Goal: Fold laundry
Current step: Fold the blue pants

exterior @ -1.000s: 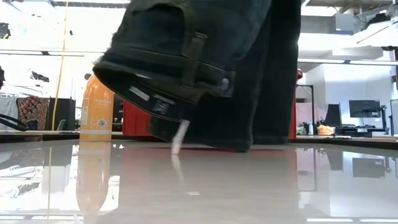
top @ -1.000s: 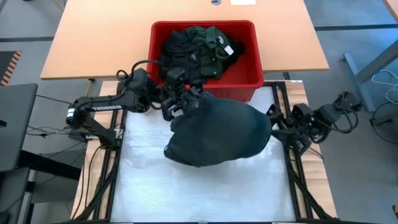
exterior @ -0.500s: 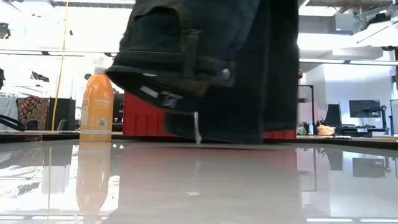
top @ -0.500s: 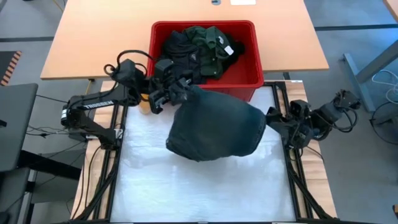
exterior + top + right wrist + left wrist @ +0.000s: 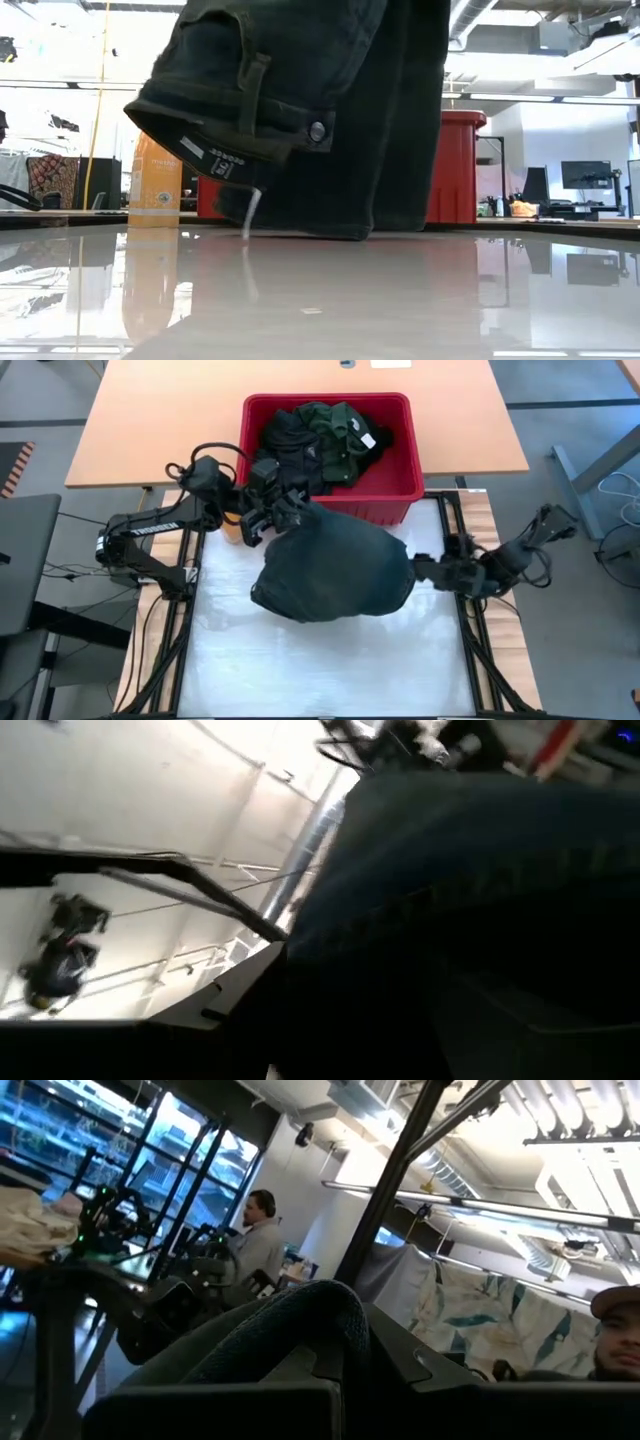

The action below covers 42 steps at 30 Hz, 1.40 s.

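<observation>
High view: the left gripper (image 5: pixel 283 512) is clamped on one end of the dark jeans (image 5: pixel 335 568), just in front of the red basket (image 5: pixel 405 485). It holds that end up, so the cloth hangs in a bunched mound from the basket's front wall down to the white mat (image 5: pixel 330 660). In the low view the waistband, with its belt loop and button, hangs clear of the mat while the lowest folds seem to rest on it.

Over the last second the mound has slid a little toward the left arm's side, and the right gripper (image 5: pixel 420 570) has shifted slightly inward, staying at the jeans' side. Its fingers stand apart, close against the cloth but not closed on it. I judge the right arm is about to take a second hold so the pair can be spread flat; no folding has begun.

Behind the jeans, the basket holds the remaining laundry: black cloth (image 5: pixel 285 435) beside a green shirt (image 5: pixel 340 425) with a white label. An orange bottle (image 5: pixel 155 170) stands near the basket.
</observation>
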{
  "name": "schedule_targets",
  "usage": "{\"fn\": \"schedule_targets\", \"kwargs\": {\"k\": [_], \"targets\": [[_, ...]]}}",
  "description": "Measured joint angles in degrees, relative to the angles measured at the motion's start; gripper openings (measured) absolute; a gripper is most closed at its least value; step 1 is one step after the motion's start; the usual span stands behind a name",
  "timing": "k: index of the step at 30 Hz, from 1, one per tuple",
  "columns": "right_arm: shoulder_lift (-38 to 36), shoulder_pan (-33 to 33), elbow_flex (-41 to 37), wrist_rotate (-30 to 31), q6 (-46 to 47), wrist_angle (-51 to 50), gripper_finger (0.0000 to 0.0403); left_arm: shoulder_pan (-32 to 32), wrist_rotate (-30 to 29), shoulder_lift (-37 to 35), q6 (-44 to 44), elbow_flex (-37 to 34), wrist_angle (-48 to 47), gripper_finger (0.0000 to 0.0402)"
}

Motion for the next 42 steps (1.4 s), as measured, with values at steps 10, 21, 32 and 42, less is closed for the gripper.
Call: {"fn": "schedule_targets", "kwargs": {"k": [10, 21, 32, 42], "targets": [[1.15, 3.35, 0.0, 14.37, 0.3, 0.43, 0.0255, 0.05, 3.88, 0.02, 2.77, 0.0, -4.44, 0.0], [4.68, -3.81, -0.61, 11.49, 7.07, 1.39, 0.0255, -0.11, 3.39, 0.04, 5.96, 0.0, -4.78, 0.0], [9.57, -15.02, -0.38, -1.3, 0.8, 16.69, 0.0244, -0.95, 2.5, 0.2, 9.3, 0.0, -3.91, 0.0], [10.18, -18.41, 6.44, -13.17, -7.53, 18.86, 0.0023, -3.7, -5.57, 0.11, 20.83, 0.07, 0.61, 0.0]]}}
